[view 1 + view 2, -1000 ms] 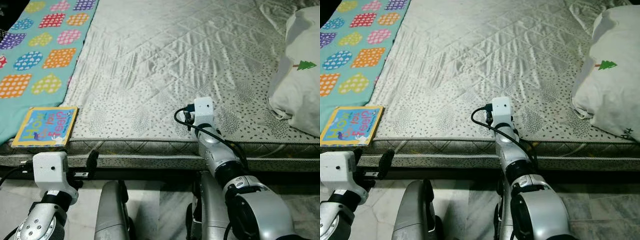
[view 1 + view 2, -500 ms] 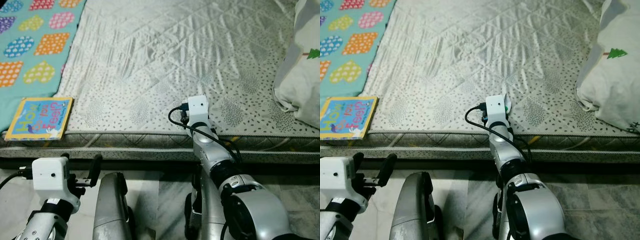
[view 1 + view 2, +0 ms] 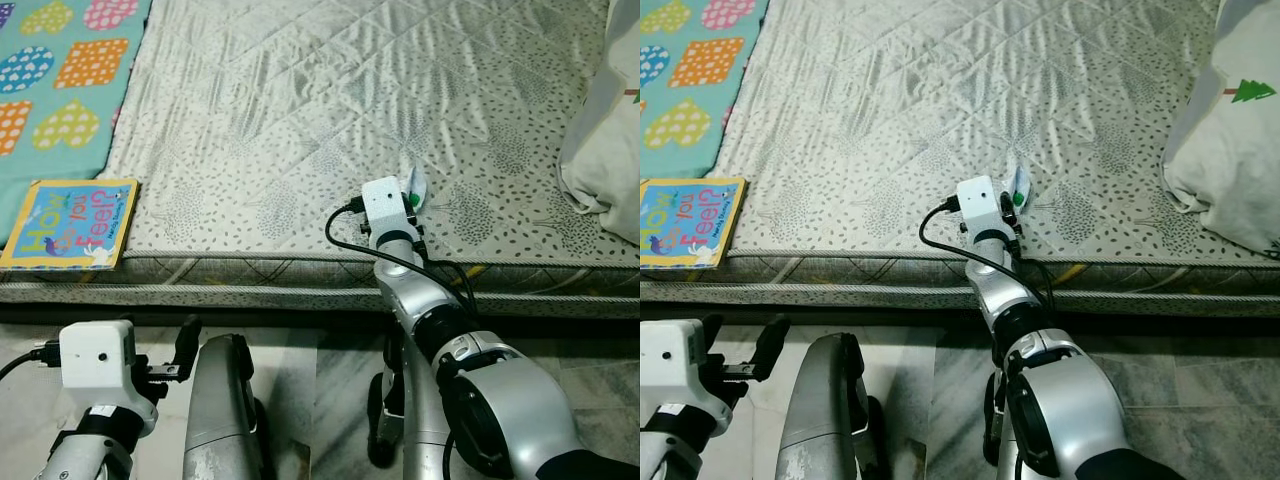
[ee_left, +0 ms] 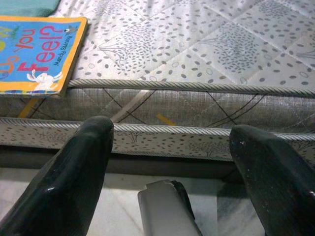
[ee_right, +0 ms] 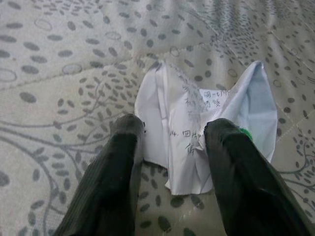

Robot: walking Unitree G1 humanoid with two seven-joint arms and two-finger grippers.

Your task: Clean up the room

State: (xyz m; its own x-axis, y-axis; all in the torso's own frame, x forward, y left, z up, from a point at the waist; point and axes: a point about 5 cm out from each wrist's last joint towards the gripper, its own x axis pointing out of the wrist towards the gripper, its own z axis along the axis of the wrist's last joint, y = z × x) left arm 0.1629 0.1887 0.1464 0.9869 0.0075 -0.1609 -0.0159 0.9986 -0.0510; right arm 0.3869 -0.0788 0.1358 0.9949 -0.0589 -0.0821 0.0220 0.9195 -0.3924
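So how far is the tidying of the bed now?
Nothing looks put away yet. The right gripper has its fingers partly open around a crumpled paper on the mattress. Left: the picture book at the edge; the left gripper is open.

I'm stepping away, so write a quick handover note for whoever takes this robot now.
Right gripper: over the mattress near its front edge, jaws partly open around a crumpled paper.
Left gripper: low in front of the mattress side, jaws open, holding nothing.
Book lies at the mattress's front left corner beside the patterned blanket; pillow far right.
Left: take the paper away, then the book.
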